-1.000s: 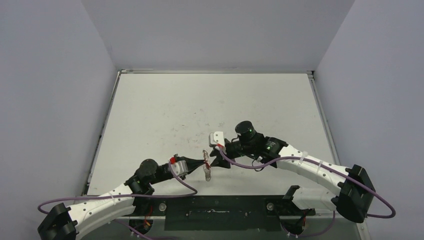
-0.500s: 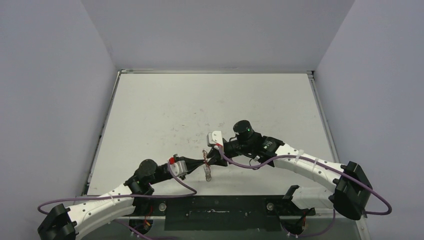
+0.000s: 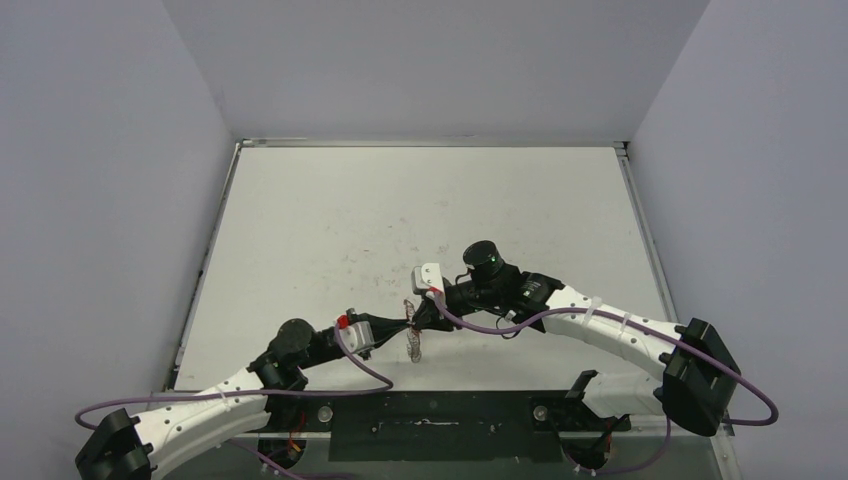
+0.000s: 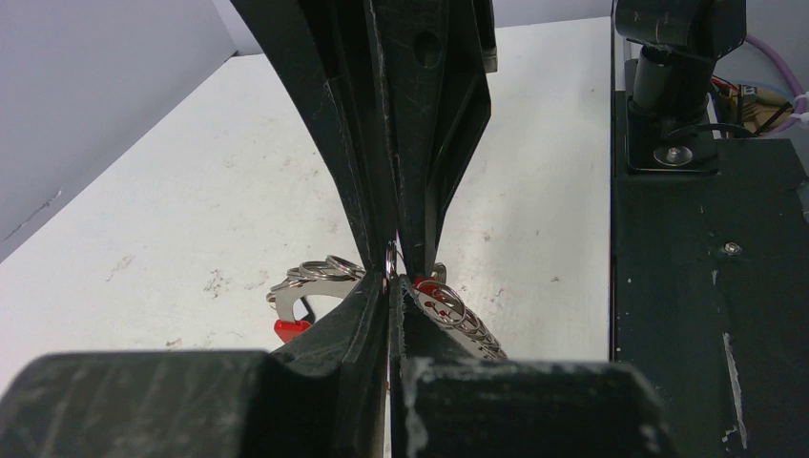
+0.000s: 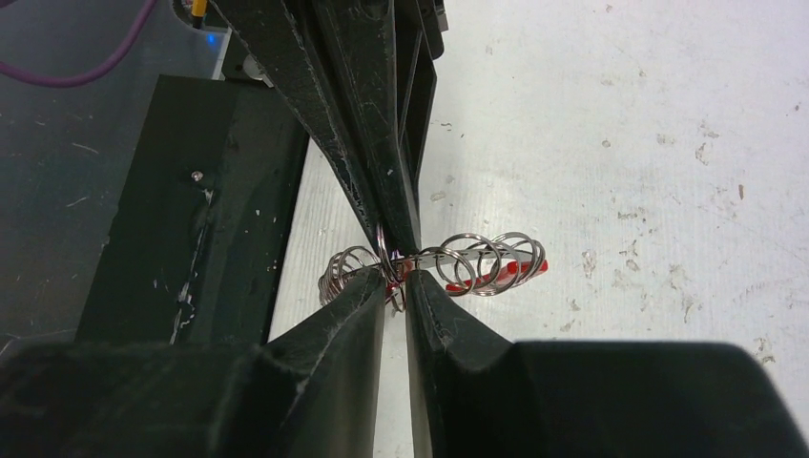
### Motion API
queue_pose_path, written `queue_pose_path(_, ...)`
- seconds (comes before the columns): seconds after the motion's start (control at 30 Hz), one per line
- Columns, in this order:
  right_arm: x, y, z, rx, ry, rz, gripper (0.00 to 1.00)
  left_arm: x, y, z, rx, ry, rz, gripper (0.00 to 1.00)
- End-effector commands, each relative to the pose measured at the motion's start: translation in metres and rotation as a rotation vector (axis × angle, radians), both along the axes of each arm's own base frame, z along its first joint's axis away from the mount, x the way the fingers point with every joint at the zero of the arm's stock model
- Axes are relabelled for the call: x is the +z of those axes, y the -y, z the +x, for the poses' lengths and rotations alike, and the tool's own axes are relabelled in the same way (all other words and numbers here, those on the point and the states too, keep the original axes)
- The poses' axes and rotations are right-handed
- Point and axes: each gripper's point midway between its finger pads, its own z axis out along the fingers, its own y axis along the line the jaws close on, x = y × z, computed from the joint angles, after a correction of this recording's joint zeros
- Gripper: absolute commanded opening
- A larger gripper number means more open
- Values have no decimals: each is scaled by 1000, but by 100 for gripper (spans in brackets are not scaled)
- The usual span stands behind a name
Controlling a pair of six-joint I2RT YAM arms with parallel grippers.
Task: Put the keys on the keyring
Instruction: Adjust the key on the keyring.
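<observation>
- The keyring [image 5: 477, 262], with silver loops strung along it and a red sleeve [image 5: 520, 270] on one arc, sits between the two arms' fingertips near the front edge of the white surface [image 3: 400, 210].
- The left arm stretches low from the near left corner, and the left gripper [image 4: 391, 296] has its fingers clenched on the ring's wire.
- The right arm bends in from the right, and the right gripper [image 5: 394, 286] meets the left one tip to tip. Its fingers are nearly closed with the wire in the slim gap; whether they grip it cannot be told.
</observation>
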Motion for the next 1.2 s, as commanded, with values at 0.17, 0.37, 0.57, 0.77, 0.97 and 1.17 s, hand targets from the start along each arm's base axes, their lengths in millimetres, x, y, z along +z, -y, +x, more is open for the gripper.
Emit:
queue_pose_path(0.17,35,-14,-1,43,42,99,11,20,4,-2,-22,29,-42,0)
queue_pose_path(0.37,32,-11,5,6,29,47,0,17,4,-1,-17,14,-38,0)
queue_pose_path(0.57,30,-2,13,-55,9,-74,0,14,1,3,12,-9,15,23)
queue_pose_path(0.77,14,8,22,-150,-17,-283,0,10,-5,9,59,-17,47,34)
queue_pose_path(0.97,4,9,21,-167,7,-398,0,10,-7,15,96,-23,70,38)
queue_pose_path(1.17,4,6,21,-165,15,-423,0,10,-5,16,85,-12,91,39)
